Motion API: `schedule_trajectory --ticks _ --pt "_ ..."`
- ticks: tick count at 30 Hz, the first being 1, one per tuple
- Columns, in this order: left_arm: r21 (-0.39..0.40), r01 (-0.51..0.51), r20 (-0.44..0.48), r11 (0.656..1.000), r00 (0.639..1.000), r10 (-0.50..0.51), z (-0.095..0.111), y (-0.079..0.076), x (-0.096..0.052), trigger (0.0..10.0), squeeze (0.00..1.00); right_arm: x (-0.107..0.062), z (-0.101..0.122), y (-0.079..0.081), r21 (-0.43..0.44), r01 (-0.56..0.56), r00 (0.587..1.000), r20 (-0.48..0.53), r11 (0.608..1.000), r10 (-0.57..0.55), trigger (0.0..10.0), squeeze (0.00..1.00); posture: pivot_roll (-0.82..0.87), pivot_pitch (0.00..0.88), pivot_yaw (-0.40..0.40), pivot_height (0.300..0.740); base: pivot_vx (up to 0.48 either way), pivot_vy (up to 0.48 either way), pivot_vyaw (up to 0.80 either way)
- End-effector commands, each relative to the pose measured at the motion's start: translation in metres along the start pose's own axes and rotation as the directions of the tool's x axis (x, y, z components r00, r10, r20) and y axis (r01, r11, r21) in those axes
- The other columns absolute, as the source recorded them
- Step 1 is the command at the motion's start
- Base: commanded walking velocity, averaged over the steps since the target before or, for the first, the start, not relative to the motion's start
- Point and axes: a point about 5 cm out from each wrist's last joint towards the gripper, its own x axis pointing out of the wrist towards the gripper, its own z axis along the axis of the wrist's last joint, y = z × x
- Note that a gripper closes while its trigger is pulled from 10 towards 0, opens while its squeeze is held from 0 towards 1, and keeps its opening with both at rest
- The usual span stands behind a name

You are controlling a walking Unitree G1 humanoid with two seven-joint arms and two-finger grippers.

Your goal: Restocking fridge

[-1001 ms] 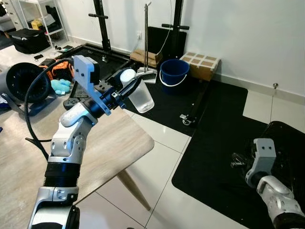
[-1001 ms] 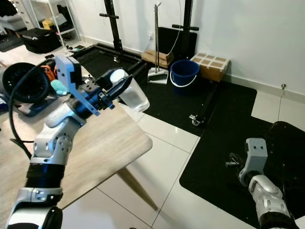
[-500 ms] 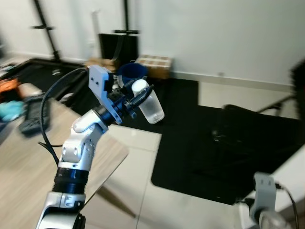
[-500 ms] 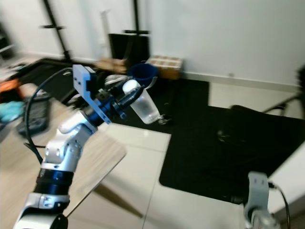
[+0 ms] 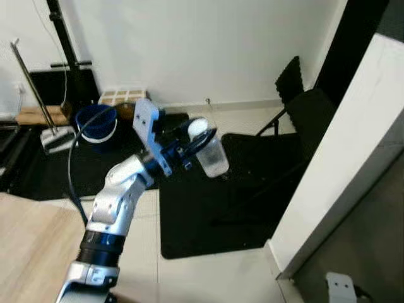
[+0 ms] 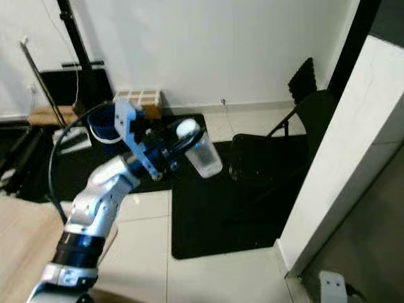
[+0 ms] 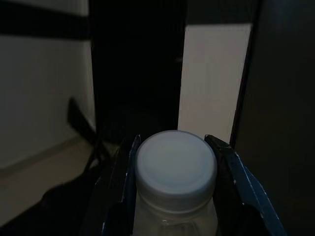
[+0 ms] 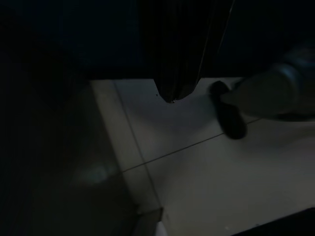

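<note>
Jaws of my left gripper (image 5: 192, 140) are clamped on the neck of a clear white-capped bottle (image 5: 209, 150), black fingers (image 7: 123, 182) pressing either side just under the cap, bottle tilted in mid-air over the black floor mat (image 5: 208, 208). Blue bucket (image 5: 96, 121) sits at nine o'clock from the bottle, unfolded black chair (image 5: 297, 120) at three o'clock. My right arm hangs low; I cannot tell how its jaws stand. Wooden counter (image 5: 28, 246) lies at seven o'clock.

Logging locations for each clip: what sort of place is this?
Probably a home room used partly for storage or exercise: tiled floor, black floor mat, a blue bucket, and an unfolded black chair by the wall.
</note>
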Motion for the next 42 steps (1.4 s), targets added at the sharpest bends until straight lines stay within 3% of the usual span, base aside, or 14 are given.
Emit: schedule_trajectory --ticks 1,19,28,30,32,34,36,37,40,42 --pt "0.027 0.022 0.002 0.999 1.0 -0.022 0.002 -0.004 0.004 10.0 0.0 -0.001 -0.007 -0.003 -0.003 0.017 1.0 -0.02 1.0 -0.017 10.0 0.0 -0.06 0.011 0.025 0.74 0.0 0.0 -0.8" --pt "0.019 0.008 -0.09 1.0 0.996 -0.006 -0.025 -0.006 -0.002 10.0 0.0 -0.001 -0.013 0.007 -0.03 -0.005 0.999 -0.045 1.0 0.003 10.0 0.0 -0.06 0.012 0.028 0.74 0.0 0.0 -0.62" --pt "0.007 -0.094 -0.234 0.996 0.968 0.093 -0.067 0.002 -0.021 10.0 0.0 -0.002 -0.019 0.012 -0.046 -0.019 0.998 -0.064 0.999 0.016 10.0 0.0 -0.06 0.013 0.028 0.74 0.0 0.0 -0.18" --pt "0.007 -0.094 -0.234 0.996 0.968 0.093 -0.067 0.002 -0.021 10.0 0.0 -0.002 -0.019 0.012 -0.046 -0.019 0.998 -0.064 0.999 0.016 10.0 0.0 -0.06 0.013 0.028 0.74 0.0 0.0 -0.8" --pt "-0.007 -0.186 -0.329 0.983 0.928 0.173 -0.094 0.008 -0.039 10.0 0.0 -0.001 -0.02 0.015 -0.055 -0.031 0.997 -0.068 0.998 0.027 10.0 0.0 -0.07 0.01 0.027 0.74 0.0 0.0 -0.8" --pt "-0.01 -0.21 -0.351 0.978 0.916 0.193 -0.101 0.01 -0.044 10.0 0.0 -0.001 -0.02 0.016 -0.056 -0.034 0.997 -0.068 0.998 0.03 10.0 0.0 -0.07 0.01 0.027 0.74 0.0 0.0 -0.8" --pt "-0.031 -0.297 -0.43 0.954 0.866 0.255 -0.124 0.012 -0.065 10.0 0.0 -0.001 -0.019 0.018 -0.06 -0.04 0.997 -0.067 0.997 0.036 10.0 0.0 -0.07 0.01 0.027 0.74 0.0 0.0 -0.8" --pt "-0.031 -0.297 -0.43 0.954 0.866 0.255 -0.124 0.012 -0.065 10.0 0.0 -0.001 -0.019 0.018 -0.06 -0.04 0.997 -0.067 0.997 0.036 10.0 0.0 -0.07 0.01 0.027 0.74 0.0 0.0 -0.8" --pt "-0.04 -0.359 -0.496 0.932 0.817 0.294 -0.144 0.009 -0.086 10.0 0.0 -0.001 -0.018 0.02 -0.063 -0.044 0.997 -0.065 0.997 0.04 10.0 0.0 -0.07 0.01 0.027 0.74 0.0 0.0 -0.8" --pt "-0.047 -0.375 -0.511 0.926 0.806 0.301 -0.149 0.007 -0.091 10.0 0.0 0.0 -0.018 0.02 -0.064 -0.045 0.997 -0.064 0.997 0.041 10.0 0.0 -0.06 0.009 0.024 0.74 0.0 0.0 -0.8"
